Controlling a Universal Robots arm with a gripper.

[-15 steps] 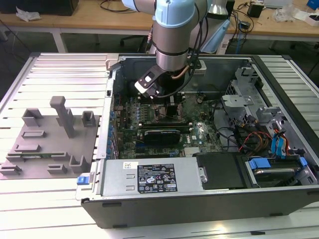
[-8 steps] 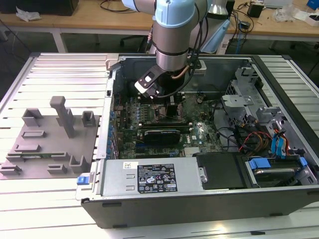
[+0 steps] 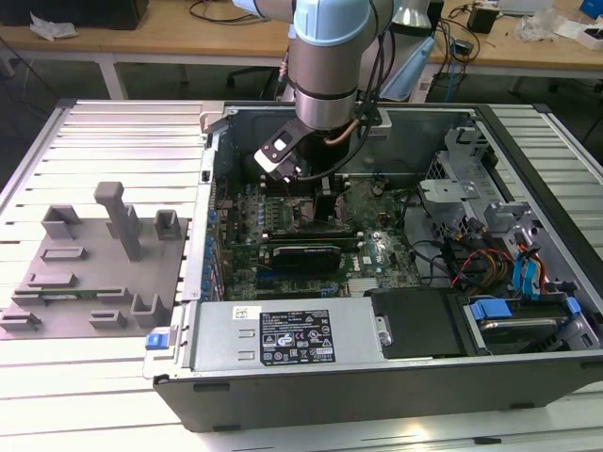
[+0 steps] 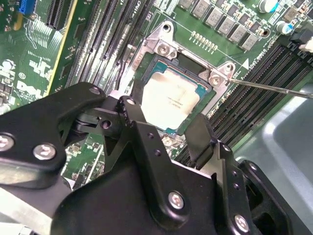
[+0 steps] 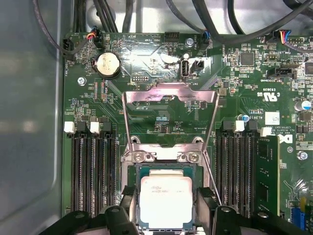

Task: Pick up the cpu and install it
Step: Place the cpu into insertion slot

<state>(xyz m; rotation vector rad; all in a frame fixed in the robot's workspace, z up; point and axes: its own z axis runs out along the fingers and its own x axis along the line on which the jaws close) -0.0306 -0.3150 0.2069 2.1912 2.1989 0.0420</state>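
Observation:
The cpu (image 5: pixel 166 198) is a small square chip with a silver-white top, lying level within the dark socket frame (image 5: pixel 166 159) on the green motherboard (image 5: pixel 146 58). My gripper (image 5: pixel 166 215) straddles it, one black finger (image 5: pixel 128 215) hard against each of two opposite edges. In the second wrist view the cpu (image 4: pixel 168 98) shows just past the gripper (image 4: pixel 164 120). In the exterior view the gripper (image 3: pixel 316 188) reaches down inside the open computer case (image 3: pixel 396 377). The socket's metal load plate (image 5: pixel 168 98) is swung up and open.
A thin metal lever (image 4: pixel 274 88) sticks out beside the socket. Memory slots (image 5: pixel 90 171) flank it on both sides. Cables (image 5: pixel 215 29) run above the board. A grey fixture plate with blocks (image 3: pixel 94 273) lies on the exterior view's left. Drive bays (image 3: pixel 509 273) fill the case's right.

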